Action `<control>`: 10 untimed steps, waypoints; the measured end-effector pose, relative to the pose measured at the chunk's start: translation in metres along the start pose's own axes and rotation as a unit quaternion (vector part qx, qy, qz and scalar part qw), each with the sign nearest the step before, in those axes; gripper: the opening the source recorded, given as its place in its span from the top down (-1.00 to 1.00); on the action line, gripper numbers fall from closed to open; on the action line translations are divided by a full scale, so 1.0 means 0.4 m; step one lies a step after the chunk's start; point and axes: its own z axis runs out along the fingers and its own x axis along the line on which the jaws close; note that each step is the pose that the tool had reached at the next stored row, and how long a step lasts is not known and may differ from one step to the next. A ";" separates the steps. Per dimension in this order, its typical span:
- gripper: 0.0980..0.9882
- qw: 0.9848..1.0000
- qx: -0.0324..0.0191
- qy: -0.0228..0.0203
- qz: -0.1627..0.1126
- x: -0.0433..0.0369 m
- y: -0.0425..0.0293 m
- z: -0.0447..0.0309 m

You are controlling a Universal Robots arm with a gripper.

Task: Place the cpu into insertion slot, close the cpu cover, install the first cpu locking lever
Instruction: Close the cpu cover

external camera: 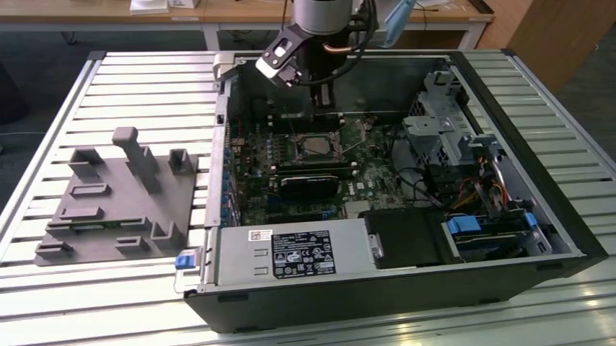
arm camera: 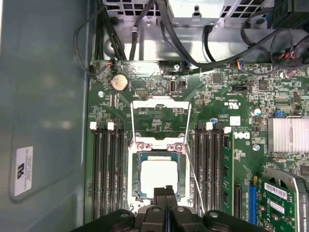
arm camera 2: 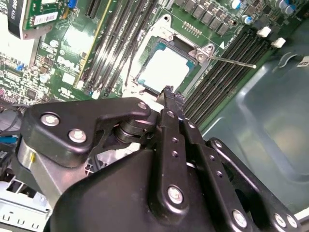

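Deep inside the open computer case (external camera: 385, 306), at about eleven o'clock from its middle in the exterior view, the tool (arm camera: 165, 189) hangs point-down over the green board. Its two fingers are pressed together with nothing between them. In both wrist views their tips overlap the edge of the cpu (arm camera: 158, 175), but they hang well above it, not touching it.

The cpu lies flat and square in the insertion slot (arm camera: 137, 179), silver face up, so the placing step looks done. The cpu cover (arm camera: 161, 103) is swung right back on its hinge and lies open beyond the slot, on the side away from the tool, with bare board showing through its cut-out. That leaves the slot open from above, and the closing is not yet done. The thin locking lever (arm camera: 194, 183) stands free beside the slot and is not latched. Narrow closed fingers suit this spot, I judge, since the memory slots (arm camera: 108, 169) crowd both sides.

The case lies on its side on the slatted bench (external camera: 144, 86), which turns the board upward for a reach straight down. It also holds a black card (external camera: 313, 184) at six o'clock from the slot. A grey holder block (external camera: 106, 202) sits at nine o'clock from the case.
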 end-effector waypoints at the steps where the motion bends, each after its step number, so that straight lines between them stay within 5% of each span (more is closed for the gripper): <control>1: 0.98 1.000 0.000 0.000 0.000 -0.001 0.001 0.001; 7: 0.98 1.000 0.005 0.009 0.001 -0.001 0.044 0.006; 10: 0.98 1.000 0.005 0.010 0.001 -0.001 0.062 0.008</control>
